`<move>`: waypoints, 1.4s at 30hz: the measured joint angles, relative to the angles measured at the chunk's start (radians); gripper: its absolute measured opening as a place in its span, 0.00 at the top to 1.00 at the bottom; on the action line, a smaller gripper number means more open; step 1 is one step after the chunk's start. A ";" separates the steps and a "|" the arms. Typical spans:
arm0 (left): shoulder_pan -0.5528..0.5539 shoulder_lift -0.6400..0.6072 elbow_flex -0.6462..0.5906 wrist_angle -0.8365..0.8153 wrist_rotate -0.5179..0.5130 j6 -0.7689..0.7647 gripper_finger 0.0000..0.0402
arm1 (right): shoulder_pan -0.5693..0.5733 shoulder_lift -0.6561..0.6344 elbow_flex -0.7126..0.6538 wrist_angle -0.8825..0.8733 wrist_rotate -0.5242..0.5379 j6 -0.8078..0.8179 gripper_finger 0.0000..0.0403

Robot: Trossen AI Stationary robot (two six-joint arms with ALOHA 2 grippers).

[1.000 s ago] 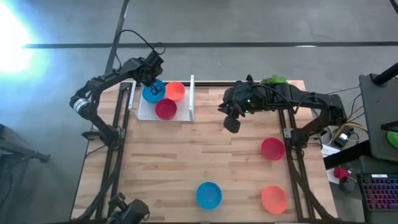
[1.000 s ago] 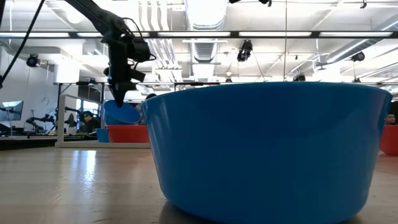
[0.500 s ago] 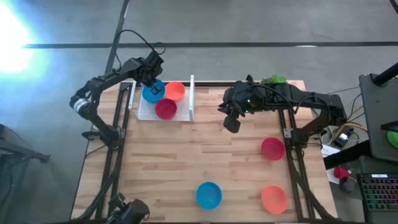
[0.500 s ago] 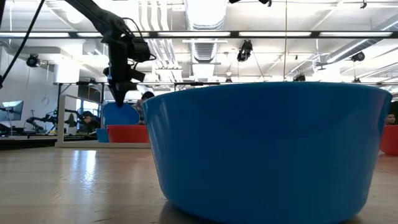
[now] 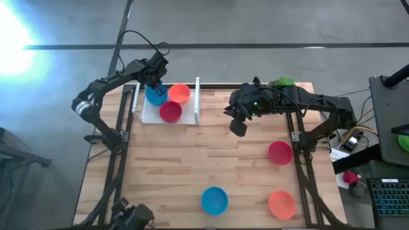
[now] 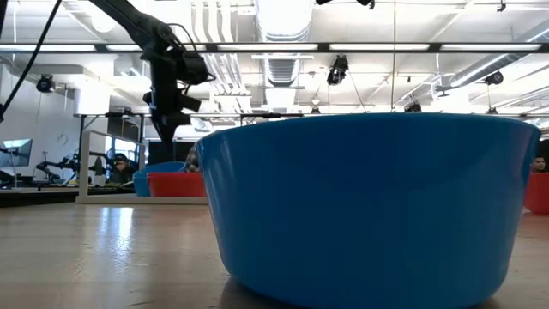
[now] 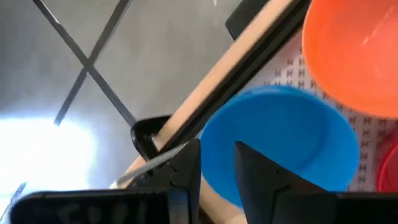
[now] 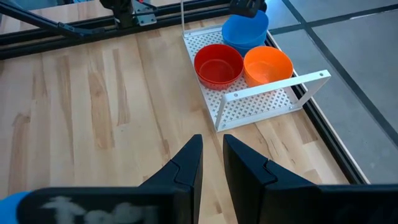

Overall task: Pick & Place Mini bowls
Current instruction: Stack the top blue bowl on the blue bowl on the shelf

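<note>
Two fingers of the left gripper [image 5: 155, 82] stand parted just above the far rim of a blue bowl [image 5: 155, 95], gripping nothing; that bowl sits in the white perforated tray [image 5: 185, 115] beside an orange bowl [image 5: 180, 93] and a red bowl [image 5: 170, 112]. This looks like the release step of a placement. Next comes lifting clear and fetching from the loose bowls: blue [image 5: 215, 200], red [image 5: 280, 153], orange [image 5: 281, 204]. The right gripper [image 5: 238, 126] hovers mid-table, narrowly parted, empty.
</note>
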 joint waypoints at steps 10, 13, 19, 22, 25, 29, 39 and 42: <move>0.002 0.001 0.000 0.069 0.058 -0.063 0.97 | 0.000 0.000 0.000 0.000 0.001 0.000 0.85; 0.008 0.014 0.000 0.070 0.068 -0.111 0.99 | 0.000 0.000 0.000 0.000 0.002 0.001 0.85; 0.019 0.063 0.000 0.092 0.094 -0.228 1.00 | 0.000 0.000 0.000 0.006 0.002 0.003 0.85; 0.021 0.084 0.000 0.095 0.094 -0.256 1.00 | 0.000 0.000 0.000 0.006 0.002 0.004 0.85; 0.021 0.095 0.000 0.097 0.096 -0.256 1.00 | 0.000 0.000 0.000 0.006 0.002 0.004 0.85; 0.021 0.108 0.000 0.101 0.097 -0.256 1.00 | 0.000 0.000 0.000 0.006 0.001 0.004 0.85; 0.021 0.114 0.000 0.100 0.097 -0.247 1.00 | 0.000 0.000 0.000 0.007 0.001 0.004 0.85; 0.021 0.100 0.002 0.107 0.097 -0.247 1.00 | 0.000 0.000 0.000 0.007 0.001 0.004 0.85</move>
